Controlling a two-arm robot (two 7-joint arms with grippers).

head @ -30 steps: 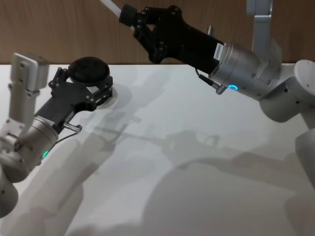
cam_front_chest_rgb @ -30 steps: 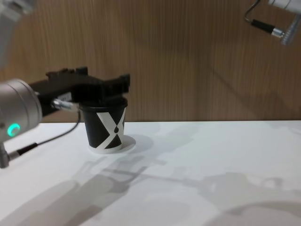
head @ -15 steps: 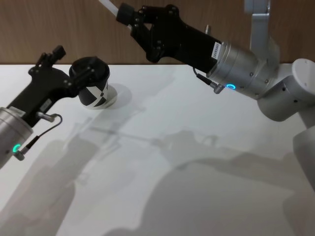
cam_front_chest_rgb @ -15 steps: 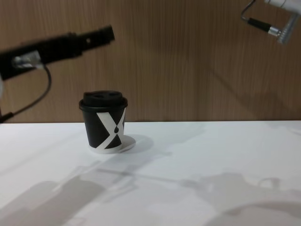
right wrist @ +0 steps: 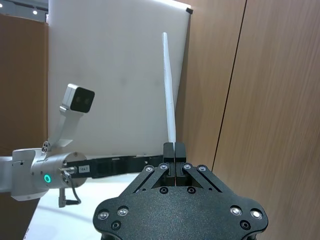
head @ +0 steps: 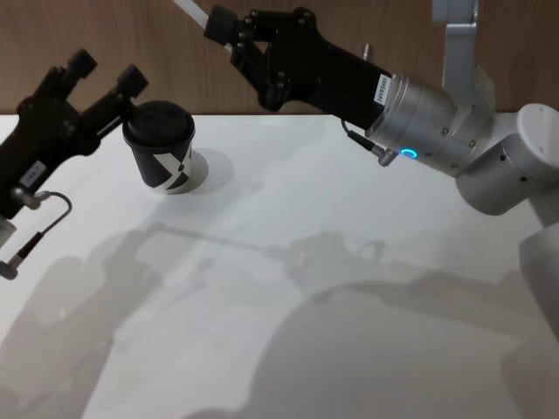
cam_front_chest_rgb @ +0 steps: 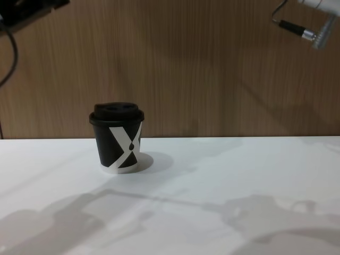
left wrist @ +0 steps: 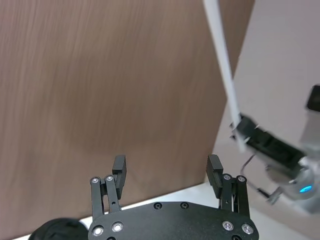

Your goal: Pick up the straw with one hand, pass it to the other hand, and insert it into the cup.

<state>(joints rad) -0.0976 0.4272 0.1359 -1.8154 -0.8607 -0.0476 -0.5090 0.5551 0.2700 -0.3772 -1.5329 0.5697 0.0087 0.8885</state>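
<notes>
Clamping the straw (head: 188, 10), right gripper (head: 225, 24) hovers high; left gripper (head: 107, 72) gapes clear of cup (head: 164, 157).

Black lidded cup (cam_front_chest_rgb: 118, 141) upright, white straw (right wrist: 169, 100) aloft

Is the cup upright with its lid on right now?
Upright, lid on. The cup stands on its white bottom rim on the table, black lid seated level on top.
</notes>
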